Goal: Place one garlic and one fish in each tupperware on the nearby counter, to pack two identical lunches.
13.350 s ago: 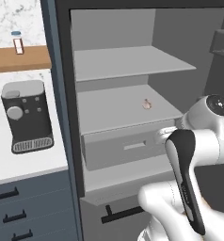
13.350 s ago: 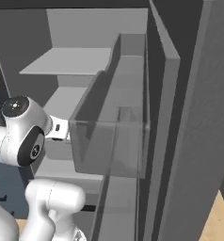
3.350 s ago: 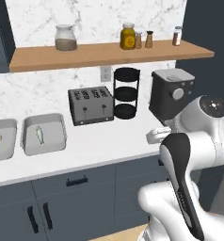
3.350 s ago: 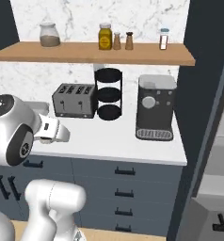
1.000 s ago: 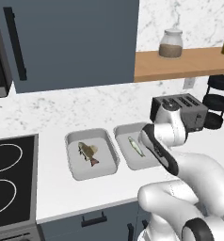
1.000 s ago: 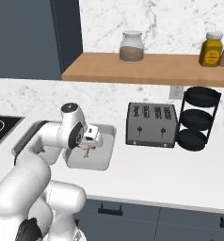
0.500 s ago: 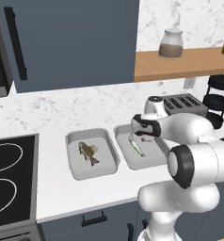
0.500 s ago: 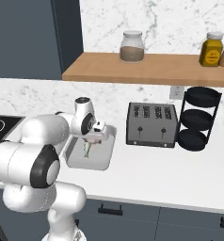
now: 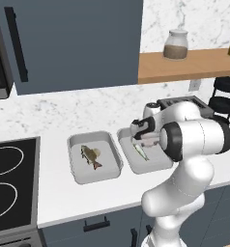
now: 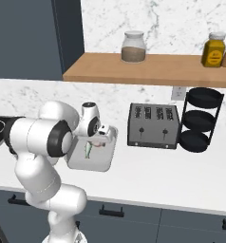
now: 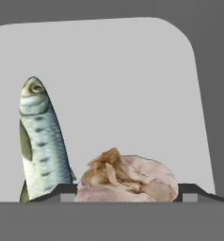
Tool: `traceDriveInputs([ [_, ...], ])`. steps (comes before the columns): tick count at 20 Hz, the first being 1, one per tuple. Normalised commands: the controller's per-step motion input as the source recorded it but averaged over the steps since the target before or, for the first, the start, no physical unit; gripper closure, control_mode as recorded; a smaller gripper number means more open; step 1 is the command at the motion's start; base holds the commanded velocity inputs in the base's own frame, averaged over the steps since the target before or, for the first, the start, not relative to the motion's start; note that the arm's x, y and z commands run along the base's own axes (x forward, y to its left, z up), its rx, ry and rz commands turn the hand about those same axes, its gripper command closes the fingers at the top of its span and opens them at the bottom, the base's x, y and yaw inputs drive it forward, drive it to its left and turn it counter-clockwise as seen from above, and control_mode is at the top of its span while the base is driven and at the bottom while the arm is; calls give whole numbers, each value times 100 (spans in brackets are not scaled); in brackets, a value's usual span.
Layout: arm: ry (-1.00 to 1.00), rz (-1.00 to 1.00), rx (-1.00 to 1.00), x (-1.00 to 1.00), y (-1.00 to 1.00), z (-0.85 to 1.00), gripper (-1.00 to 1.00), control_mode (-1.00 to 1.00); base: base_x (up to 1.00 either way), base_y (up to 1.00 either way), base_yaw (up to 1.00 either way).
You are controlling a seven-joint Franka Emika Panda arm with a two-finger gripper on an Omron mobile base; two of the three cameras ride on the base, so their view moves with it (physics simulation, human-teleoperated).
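Observation:
Two pale grey tupperware trays sit side by side on the white counter [image 9: 88, 195]. The left tupperware [image 9: 74, 170] holds the stout brown fish [image 9: 90, 157] with a small cream garlic [image 9: 97, 152] beside it. In the right tupperware [image 9: 155, 165] [image 10: 103, 161] lies the slim silvery-green fish [image 9: 141, 152] [image 10: 88, 150] [image 11: 41, 146]. My gripper [image 9: 147, 141] [image 10: 98, 139] [image 11: 125, 190] hangs low over this tray, shut on the pinkish-white garlic [image 11: 128, 179], which sits between the fingertips [image 11: 62, 190] just right of the slim fish.
A dark toaster [image 10: 152, 126] and a black tiered rack [image 10: 200, 118] stand right of the trays. A stovetop [image 9: 10, 178] lies to the left. The wooden shelf [image 10: 148, 69] with jars and a dark wall cabinet [image 9: 73, 43] hang above.
The base drove from the open fridge to this counter. Over the last second the arm reached forward and brought the gripper with the garlic down over the right tray.

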Motion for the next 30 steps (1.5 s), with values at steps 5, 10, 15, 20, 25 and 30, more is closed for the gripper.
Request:
traceDriveInputs([
  [5, 4, 0, 0, 25, 0, -18, 100, -100, 0, 0, 0],
  [10, 0, 0, 0, 8, 0, -17, 100, -100, 0, 0, 0],
  [15, -2, 0, 0, -23, 0, 0, -100, -100, 0, 0, 0],
  [20, -5, 0, 0, -45, 0, 23, -100, -100, 0, 0, 0],
  [25, -8, 0, 0, -21, 0, 42, -100, -100, 0, 0, 0],
  [30, -10, 0, 0, -23, 0, 26, -100, -100, 0, 0, 0],
])
